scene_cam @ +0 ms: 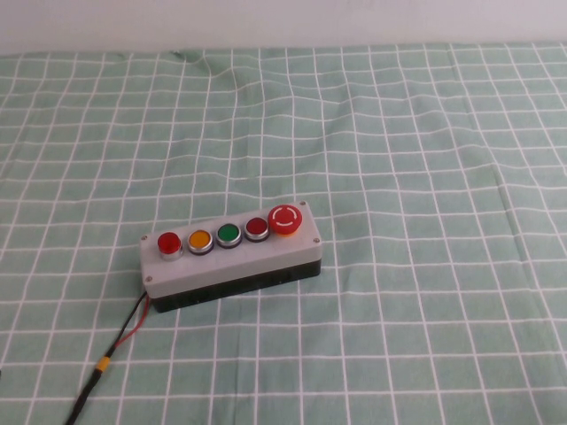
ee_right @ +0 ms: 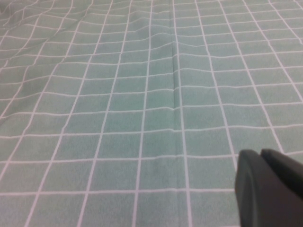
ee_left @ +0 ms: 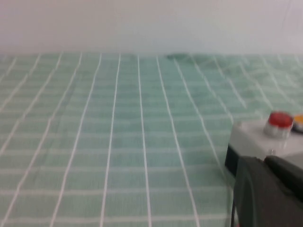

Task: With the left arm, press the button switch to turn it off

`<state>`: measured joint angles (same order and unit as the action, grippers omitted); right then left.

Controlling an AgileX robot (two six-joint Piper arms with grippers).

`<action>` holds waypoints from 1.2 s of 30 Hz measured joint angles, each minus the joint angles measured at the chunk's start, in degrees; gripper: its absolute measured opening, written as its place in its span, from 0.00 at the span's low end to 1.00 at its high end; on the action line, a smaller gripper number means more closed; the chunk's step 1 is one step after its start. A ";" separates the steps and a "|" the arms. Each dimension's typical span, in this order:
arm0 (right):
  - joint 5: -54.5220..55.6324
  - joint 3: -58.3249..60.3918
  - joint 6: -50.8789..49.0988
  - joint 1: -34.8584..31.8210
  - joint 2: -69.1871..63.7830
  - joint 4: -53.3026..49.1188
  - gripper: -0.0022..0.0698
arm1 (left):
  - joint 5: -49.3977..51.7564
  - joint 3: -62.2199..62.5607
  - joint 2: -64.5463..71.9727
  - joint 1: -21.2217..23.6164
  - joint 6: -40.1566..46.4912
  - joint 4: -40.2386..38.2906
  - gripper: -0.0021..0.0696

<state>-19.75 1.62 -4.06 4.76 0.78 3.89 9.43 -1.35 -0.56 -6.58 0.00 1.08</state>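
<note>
Rounded matte black tool (ee_left: 267,194) bodies

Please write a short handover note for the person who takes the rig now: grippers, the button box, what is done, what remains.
Left gripper: only its dark tip shows in the left wrist view, near the box's end, not touching.
Right gripper: tip only, over bare cloth.
Neither arm shows in the high view.
Grey button box lies mid-table; the button switch is its left end button.
Done: nothing visible. Left: press it with the left arm.

No readable text shows on the button box (scene_cam: 232,262).
</note>
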 joint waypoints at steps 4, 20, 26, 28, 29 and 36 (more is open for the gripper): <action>0.00 0.00 0.00 0.00 0.00 0.00 0.01 | 6.38 -0.10 -0.12 0.15 0.00 0.21 0.02; 0.00 0.00 0.00 0.00 0.00 0.00 0.01 | 12.77 -0.10 -0.12 0.19 0.00 0.21 0.02; 0.00 0.00 0.00 0.00 0.00 0.00 0.01 | 12.77 -0.10 -0.12 0.19 0.00 0.21 0.02; 0.00 0.00 0.00 0.00 0.00 0.00 0.01 | 12.77 -0.10 -0.12 0.19 0.00 0.21 0.02; 0.00 0.00 0.00 0.00 0.00 0.00 0.01 | 12.77 -0.10 -0.12 0.19 0.00 0.21 0.02; 0.00 0.00 0.00 0.00 0.00 0.00 0.01 | 12.77 -0.10 -0.12 0.19 0.00 0.21 0.02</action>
